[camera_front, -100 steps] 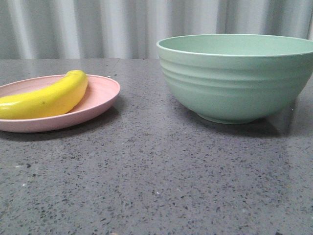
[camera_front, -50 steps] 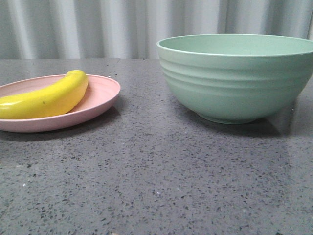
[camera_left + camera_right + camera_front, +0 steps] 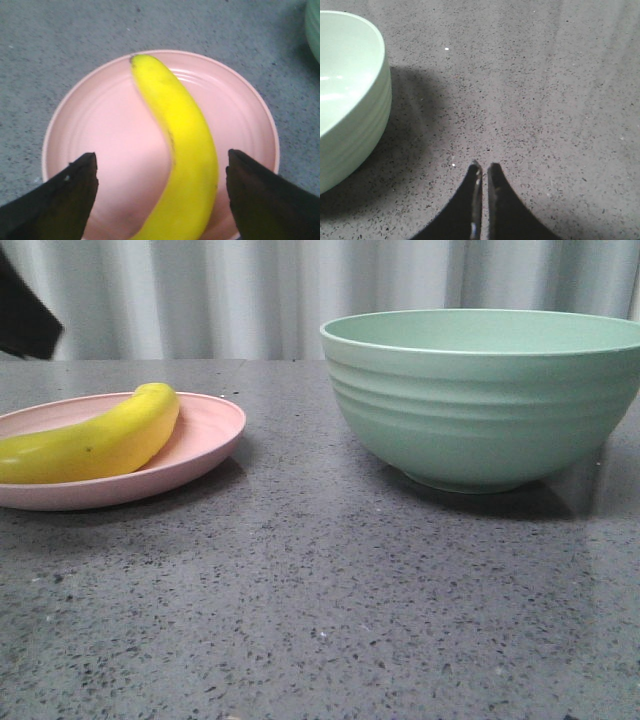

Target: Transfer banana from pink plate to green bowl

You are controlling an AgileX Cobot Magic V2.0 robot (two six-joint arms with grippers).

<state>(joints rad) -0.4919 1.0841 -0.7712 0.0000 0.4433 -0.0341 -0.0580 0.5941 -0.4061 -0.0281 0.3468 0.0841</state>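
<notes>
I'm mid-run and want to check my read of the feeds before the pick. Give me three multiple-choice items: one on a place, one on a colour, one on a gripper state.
1. Where does the banana lie?
A. In the green bowl
B. On the pink plate
C. On the bare table

2. What colour is the bowl?
A. Pale green
B. Pink
C. Yellow

3. How does the left gripper stand?
A. Shut on the banana
B. Shut and empty
C. Open, a finger on each side of the banana

Answers:
1. B: the left wrist view shows the banana resting across the pink plate.
2. A: the front view shows a mint-green ridged bowl.
3. C: the fingers stand wide apart, neither touching the banana. The right gripper is the shut one, over the bare table.
</notes>
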